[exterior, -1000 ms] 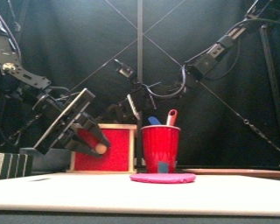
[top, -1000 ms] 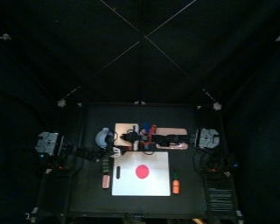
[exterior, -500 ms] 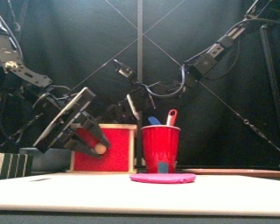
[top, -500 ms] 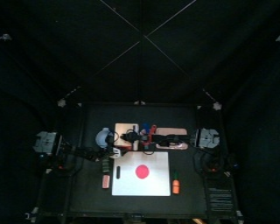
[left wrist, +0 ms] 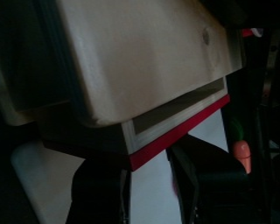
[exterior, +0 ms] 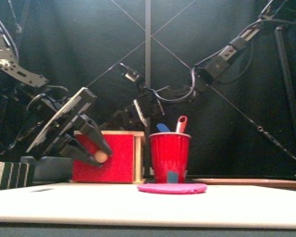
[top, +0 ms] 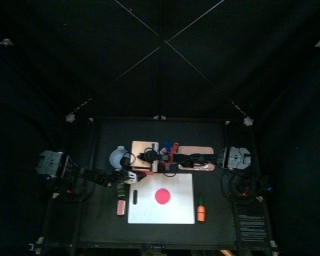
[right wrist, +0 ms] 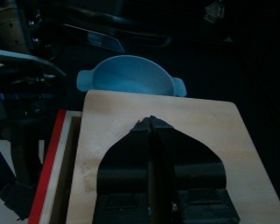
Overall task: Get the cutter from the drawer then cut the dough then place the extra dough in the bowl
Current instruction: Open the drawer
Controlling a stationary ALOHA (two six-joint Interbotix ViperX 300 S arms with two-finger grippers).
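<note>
A flat, round disc of dough (top: 162, 195), red from above and pink seen edge-on (exterior: 172, 188), lies at the middle of the white cutting board (top: 143, 210) on the bench (top: 96, 215), whole and uncut. Behind the board stands the pale wooden box (left wrist: 130, 61), its red drawer front (exterior: 119, 165) facing the dough; the left wrist view shows a dark gap between the red front and the box's wooden frame. The left pincer (left wrist: 146, 188) sits at that drawer front, jaws apart, with the front's lower edge just above the gap between them. The right pincer (right wrist: 150, 140) rests on the box's wooden top, jaws pressed together. The blue-grey bowl (right wrist: 129, 77) stands just beside the box, on its left in the top view. A red cup (exterior: 170, 155) holding a blue knife (exterior: 162, 128) and a red knife (exterior: 180, 123) stands to the box's right. An orange toy food (top: 200, 213) lies near the board's right front corner.
</note>
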